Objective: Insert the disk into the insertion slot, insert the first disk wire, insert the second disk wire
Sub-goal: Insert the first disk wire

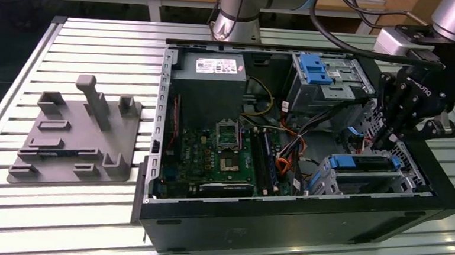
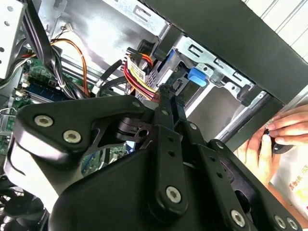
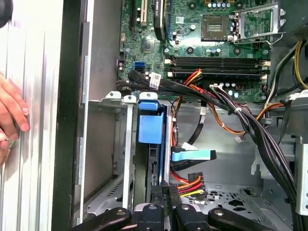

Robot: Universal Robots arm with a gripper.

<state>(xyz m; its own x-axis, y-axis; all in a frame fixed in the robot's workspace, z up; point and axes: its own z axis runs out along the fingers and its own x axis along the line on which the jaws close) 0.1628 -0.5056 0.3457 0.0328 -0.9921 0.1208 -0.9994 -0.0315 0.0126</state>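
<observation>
The disk (image 1: 365,162), in its blue carrier, lies inside the insertion slot (image 1: 342,183), a silver perforated cage at the case's corner on the exterior view's right. In the first wrist view the blue carrier of the disk (image 3: 150,122) sits between the cage walls of the insertion slot (image 3: 126,144). My gripper (image 1: 385,143) hangs just above the cage, shut, with nothing seen between its fingers (image 3: 159,202). A blue flat cable plug (image 3: 192,155) and a red, yellow and orange wire bundle (image 3: 191,182) lie loose beside the disk's end. The gripper (image 2: 167,94) points toward those wires (image 2: 137,77).
A taller metal bay with a blue latch (image 1: 318,71) stands behind the cage. The motherboard (image 1: 218,156) and power supply (image 1: 211,73) fill the case's left half in the exterior view. A grey fixture (image 1: 77,136) rests on the slatted table. A person's hand (image 3: 12,115) is outside the case wall.
</observation>
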